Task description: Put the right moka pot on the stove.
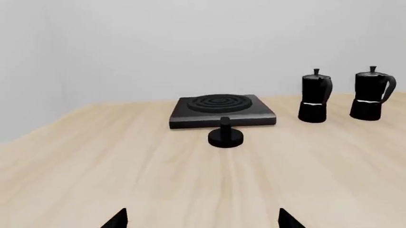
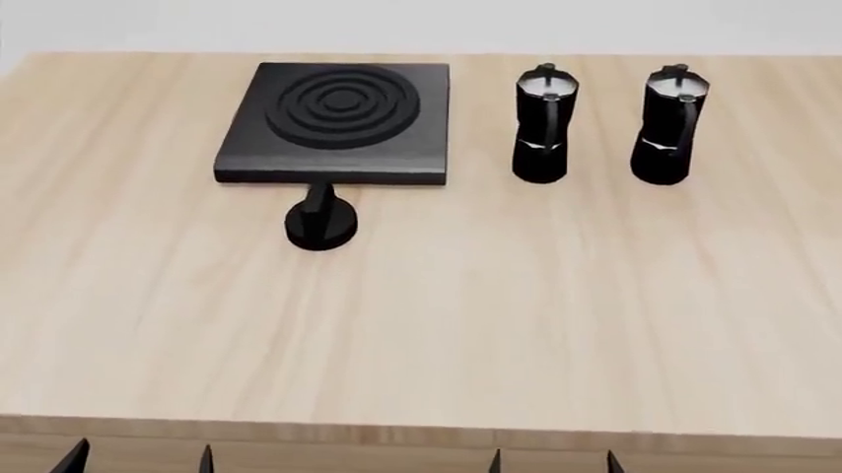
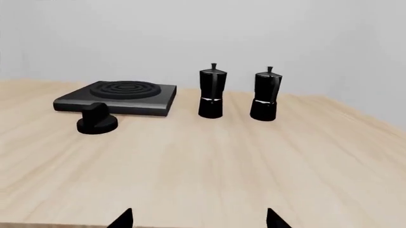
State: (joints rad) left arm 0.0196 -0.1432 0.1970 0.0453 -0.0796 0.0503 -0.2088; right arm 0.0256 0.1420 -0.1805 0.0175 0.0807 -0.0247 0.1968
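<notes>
The right moka pot (image 2: 666, 124) stands upright at the far right of the wooden table; it also shows in the left wrist view (image 1: 372, 94) and the right wrist view (image 3: 265, 94). An identical pot (image 2: 542, 122) stands just left of it. The stove (image 2: 338, 120), a black slab with a ringed burner, lies far left of the pots, seen also in the left wrist view (image 1: 221, 110) and the right wrist view (image 3: 119, 97). My left gripper (image 2: 138, 460) and right gripper (image 2: 553, 460) are open and empty at the table's near edge, far from the pots.
A small black round knob (image 2: 318, 223) stands on the table (image 2: 421, 325) just in front of the stove, seen also in the left wrist view (image 1: 225, 134) and the right wrist view (image 3: 96, 119). A pale wall rises behind the table.
</notes>
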